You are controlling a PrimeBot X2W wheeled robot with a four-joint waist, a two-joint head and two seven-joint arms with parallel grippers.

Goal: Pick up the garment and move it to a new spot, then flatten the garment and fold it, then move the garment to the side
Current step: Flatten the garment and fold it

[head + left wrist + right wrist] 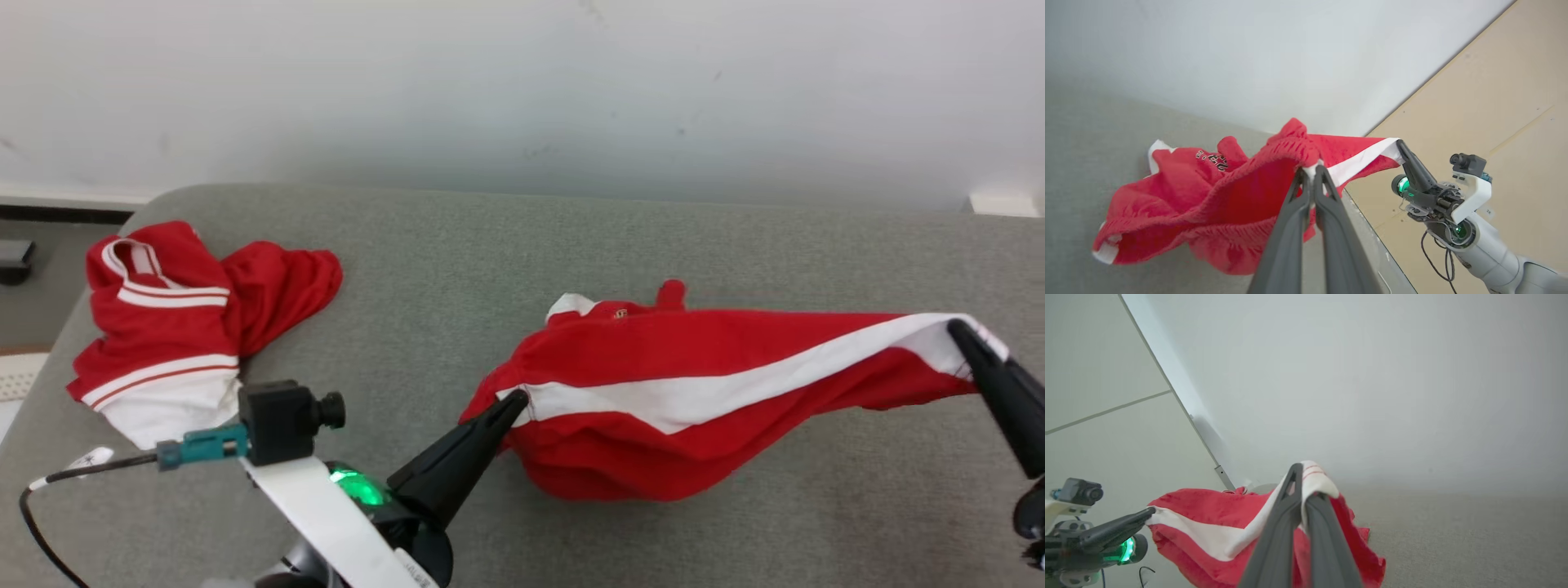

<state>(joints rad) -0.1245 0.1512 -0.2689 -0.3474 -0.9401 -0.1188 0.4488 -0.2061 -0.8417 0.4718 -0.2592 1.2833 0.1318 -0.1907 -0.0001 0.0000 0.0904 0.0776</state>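
The garment (653, 359) is soft matt cloth; the grey surface (490, 237), coarse woven fabric.

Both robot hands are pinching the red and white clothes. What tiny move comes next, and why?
Probably lift both a bit: the left gripper and right gripper each pinch an end of the garment, yet its middle sags toward the grey surface.

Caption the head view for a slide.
Left gripper and right gripper pinch opposite ends of the red garment, stretched between them over the grey surface.

Bare surface (424, 261) separates crumpled jersey (180, 327) from stretched garment (694, 384).
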